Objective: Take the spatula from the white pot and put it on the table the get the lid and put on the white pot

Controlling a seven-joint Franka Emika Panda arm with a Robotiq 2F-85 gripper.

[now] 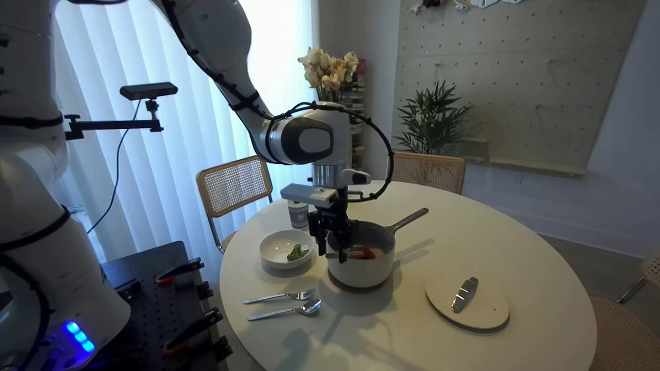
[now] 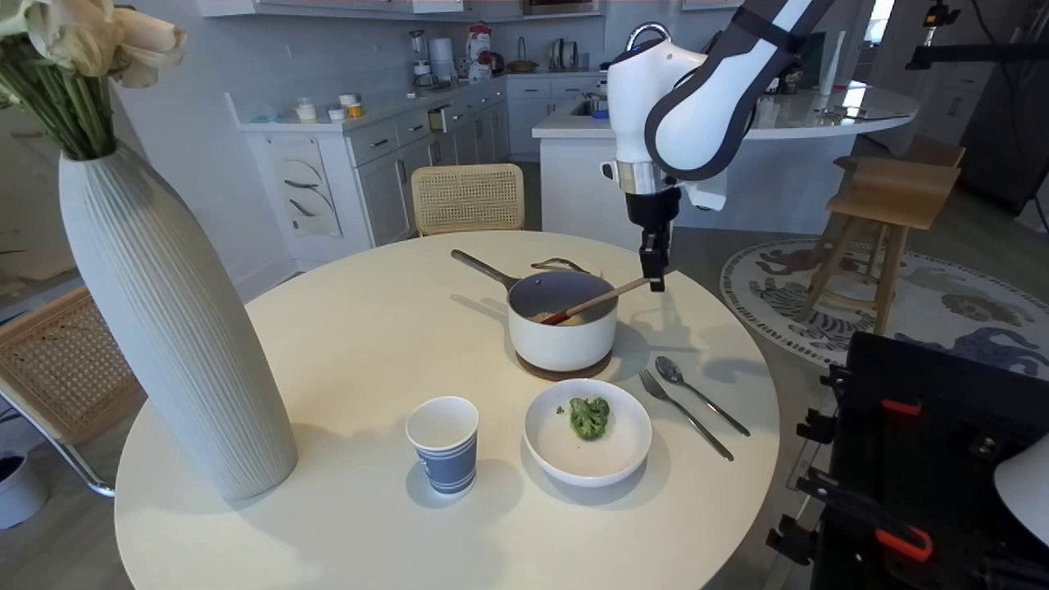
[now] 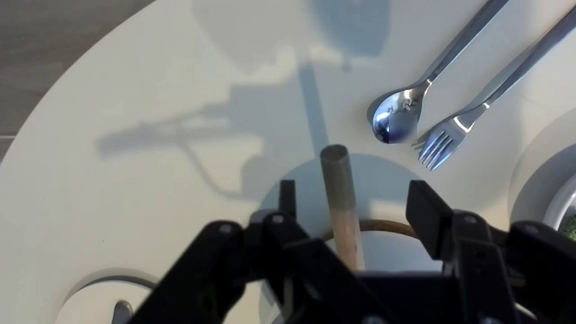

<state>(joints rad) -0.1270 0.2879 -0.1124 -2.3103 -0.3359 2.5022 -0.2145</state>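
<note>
Round white table (image 1: 479, 232) carries the lot. White pot (image 2: 562, 342) upright on a brown disc (image 2: 565, 375), nearer the robot-side edge than the opposite one, no lid on it. Lid (image 1: 480, 307) lies flat, shiny handle up, near the pot but not touching, between it and the edge by the cane chair (image 1: 626, 335). White bowl (image 2: 559, 449) holding broccoli (image 2: 589, 418) is just beside the pot. Gripper (image 3: 354, 200) straddles the handle of the spatula (image 2: 606, 298) near its free end: fingers spread, a gap each side in the wrist view, so nothing grasped yet. Spatula itself leans in the pot, red-brown end down inside, handle over the rim and out toward the robot-side edge. Fork (image 3: 499, 92) and spoon (image 3: 445, 61) lie just in from that edge. My read: first step, picking up the spatula; lid part not started. Next: bring the fingers together on the handle. Hold would be far from the wide end, so it may swing or twist; squeeze firmly, lift until that end clears the rim without dragging the pot, then lay it flat on the table, inside the edge, off the fork and spoon.
</note>
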